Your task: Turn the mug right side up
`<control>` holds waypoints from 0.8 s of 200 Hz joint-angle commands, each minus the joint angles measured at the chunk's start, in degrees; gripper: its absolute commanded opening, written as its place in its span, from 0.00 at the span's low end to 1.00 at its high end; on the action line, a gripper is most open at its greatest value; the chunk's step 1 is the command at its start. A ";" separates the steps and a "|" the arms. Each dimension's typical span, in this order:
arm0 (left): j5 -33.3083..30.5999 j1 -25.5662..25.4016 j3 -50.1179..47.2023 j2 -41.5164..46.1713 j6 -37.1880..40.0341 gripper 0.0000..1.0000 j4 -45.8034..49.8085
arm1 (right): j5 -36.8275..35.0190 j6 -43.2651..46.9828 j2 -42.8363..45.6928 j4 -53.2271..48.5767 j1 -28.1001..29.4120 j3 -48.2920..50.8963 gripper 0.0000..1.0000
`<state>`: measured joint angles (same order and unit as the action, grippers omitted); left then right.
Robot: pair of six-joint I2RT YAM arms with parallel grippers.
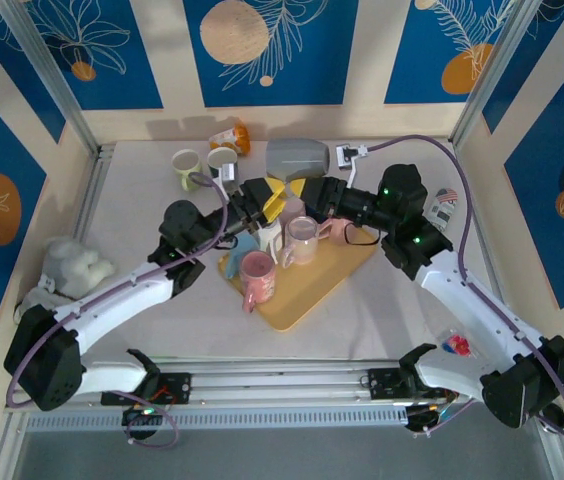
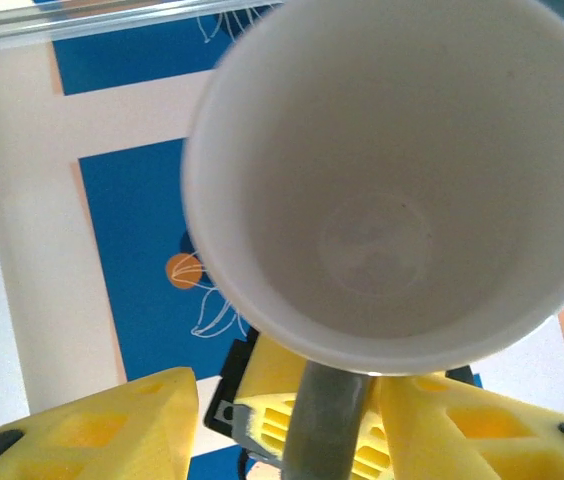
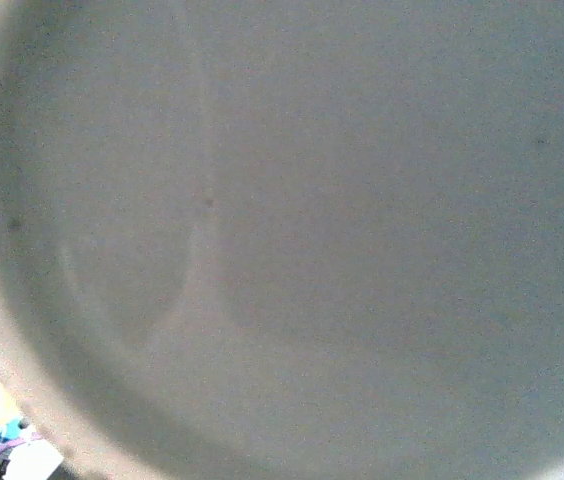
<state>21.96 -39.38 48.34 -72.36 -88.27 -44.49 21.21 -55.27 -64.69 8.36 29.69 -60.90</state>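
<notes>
Wooden tray [image 1: 307,295], taken as the reference; on its near-left part, pink mug [image 1: 258,278] stood upright; further back on the tray, clear pink mug [image 1: 302,240] stood upright, with white mug [image 1: 268,238] just beside it on the left; above the tray's far edge, held mug [image 2: 392,200], grey outside and whitish inside, was off the surface, its open mouth turned toward the left wrist camera; right gripper [image 1: 307,192] was clenched on that mug, the exact hold point not discernible; left gripper [image 1: 265,203] had its yellow fingers [image 2: 92,430] parted, one on either side of a grey bar [image 2: 327,420] below the rim, contact not seen; beyond the tray, left of the held mug, two cream mugs [image 1: 186,167] near the far wall.
</notes>
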 commanded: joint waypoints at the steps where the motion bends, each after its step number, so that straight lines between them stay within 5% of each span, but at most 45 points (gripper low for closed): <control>1: -1.04 -0.74 1.59 -0.87 -1.02 0.49 -3.92 | -0.50 -0.82 0.27 6.18 0.62 -0.36 0.00; 76: -4.07 -1.15 2.99 -3.97 -2.29 0.38 -10.57 | -0.05 -2.03 -0.36 7.33 1.50 0.64 0.00; 160: -5.60 -1.21 4.41 -6.22 -1.58 0.00 -14.22 | -2.87 -3.19 1.55 9.91 1.95 4.42 0.00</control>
<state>19.00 -39.86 51.22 -78.78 -90.13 -53.65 15.97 -60.51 -65.32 16.21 30.06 -58.04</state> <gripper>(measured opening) 0.162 0.163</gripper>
